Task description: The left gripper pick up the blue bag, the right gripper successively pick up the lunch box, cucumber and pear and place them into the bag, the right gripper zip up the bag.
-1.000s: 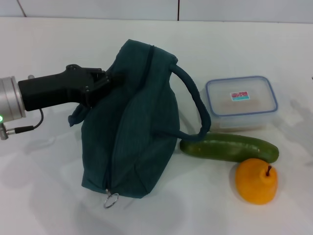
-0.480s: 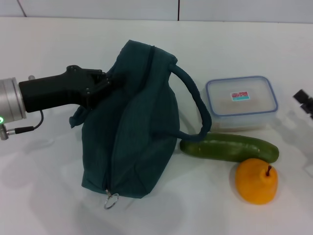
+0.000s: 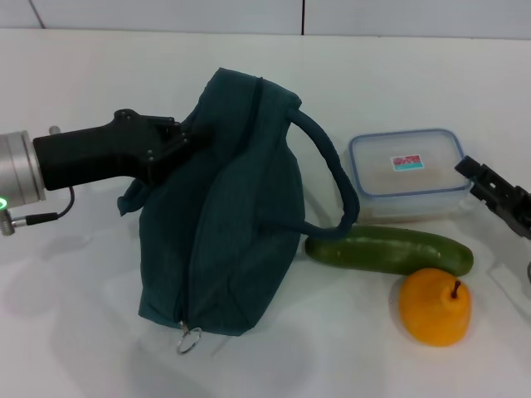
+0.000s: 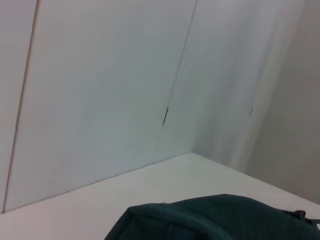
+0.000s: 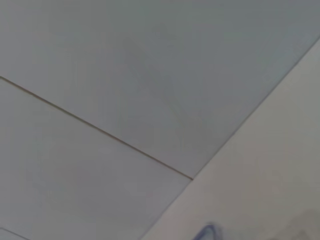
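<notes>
The blue bag (image 3: 232, 224) stands upright at the table's middle, one loop handle arching toward the right and its ring zipper pull (image 3: 188, 338) hanging at the front bottom. My left gripper (image 3: 178, 141) is shut on the fabric at the bag's upper left side. The bag's top edge (image 4: 220, 217) shows in the left wrist view. The lunch box (image 3: 408, 174) sits right of the bag, with the cucumber (image 3: 390, 250) lying in front of it and the pear (image 3: 435, 307) nearer still. My right gripper (image 3: 485, 186) reaches in from the right edge, just beside the lunch box's right end.
The white table (image 3: 83, 332) meets a pale panelled wall (image 3: 249, 16) at the back. The right wrist view shows mostly the wall (image 5: 125, 75), plus a small blue sliver (image 5: 207, 231) at its lower edge.
My right gripper has come into the head view from the right edge and moved left toward the lunch box. The left gripper and bag have stayed put.
</notes>
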